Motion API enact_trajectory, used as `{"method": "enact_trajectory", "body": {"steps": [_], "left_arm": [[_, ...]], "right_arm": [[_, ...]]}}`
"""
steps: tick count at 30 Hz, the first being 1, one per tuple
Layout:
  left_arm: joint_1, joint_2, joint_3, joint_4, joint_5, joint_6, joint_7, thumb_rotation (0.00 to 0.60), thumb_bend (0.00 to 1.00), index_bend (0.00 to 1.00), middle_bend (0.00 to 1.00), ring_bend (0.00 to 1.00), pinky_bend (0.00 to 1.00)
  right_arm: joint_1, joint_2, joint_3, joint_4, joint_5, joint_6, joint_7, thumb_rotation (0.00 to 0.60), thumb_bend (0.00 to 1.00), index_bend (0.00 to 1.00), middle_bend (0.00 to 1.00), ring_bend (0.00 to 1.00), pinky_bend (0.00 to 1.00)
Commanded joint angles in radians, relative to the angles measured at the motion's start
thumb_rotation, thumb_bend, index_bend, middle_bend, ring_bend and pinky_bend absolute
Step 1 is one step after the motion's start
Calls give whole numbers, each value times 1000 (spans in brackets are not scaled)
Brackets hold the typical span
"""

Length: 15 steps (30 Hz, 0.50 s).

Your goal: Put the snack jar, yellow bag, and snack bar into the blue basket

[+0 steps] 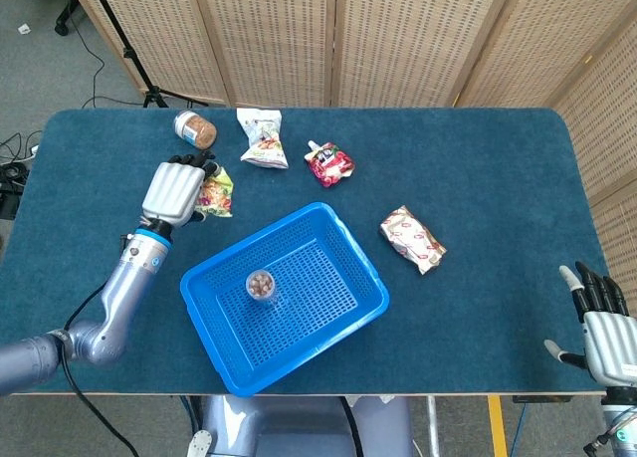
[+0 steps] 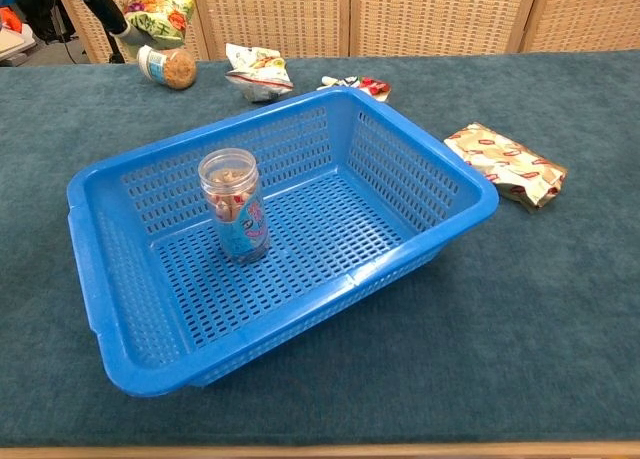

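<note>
Held up off the table in the left hand (image 1: 173, 190), fingers wrapped over its top edge: the yellow bag (image 1: 216, 192), a crinkled yellow-green foil pouch, soft and light by the look of it, hanging just to the inner side of the hand. Down and to the right of it, well apart: the blue basket (image 1: 350, 240), a rigid perforated plastic tray set at an angle, its near corner the closest part to the hand. Judged the crux of the coming move: a carry rightward and toward the robot, over the rim, then a release above the mesh floor. Already upright on that floor: the snack jar (image 1: 261, 285), clear plastic, cylindrical, with a printed label. Out on the blue cloth beyond the basket's right side: the snack bar (image 1: 412, 239), a flat glossy wrapper, red and pale, long axis running diagonally, nearer the right arm than the left. Low at the table's right front corner, idle: the right hand (image 1: 605, 324), fingers spread and holding nothing. Along the far edge, not asked for: a brown-filled jar (image 1: 195, 130) lying on its side, a white pouch (image 1: 262, 138) and a red pouch (image 1: 329, 164), both crumpled film.
</note>
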Motion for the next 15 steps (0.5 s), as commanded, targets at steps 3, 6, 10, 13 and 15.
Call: {"method": "enact_trajectory", "body": {"steps": [3, 6, 10, 13, 15], "left_arm": [[64, 84, 37, -198, 147, 61, -50, 600, 334, 613, 275, 299, 328], [83, 99, 60, -273, 196, 80, -48, 600, 332, 613, 276, 298, 328], [96, 104, 88, -352, 229, 84, -33, 600, 323, 612, 276, 298, 328], [102, 93, 103, -381, 244, 89, -15, 600, 317, 612, 275, 298, 328], [101, 79, 114, -391, 245, 83, -1, 600, 313, 608, 271, 297, 328]], "right_arm": [[-9, 4, -5, -11, -18, 20, -1, 600, 105, 5, 0, 0, 0], [-13, 7, -8, -17, -28, 29, -1, 600, 105, 5, 0, 0, 0], [-18, 11, -11, -25, -39, 40, 1, 600, 104, 5, 0, 0, 0], [-23, 15, -13, -29, -50, 49, 4, 600, 105, 5, 0, 0, 0], [-25, 16, -14, -31, -55, 54, 7, 600, 104, 5, 0, 0, 0]]}}
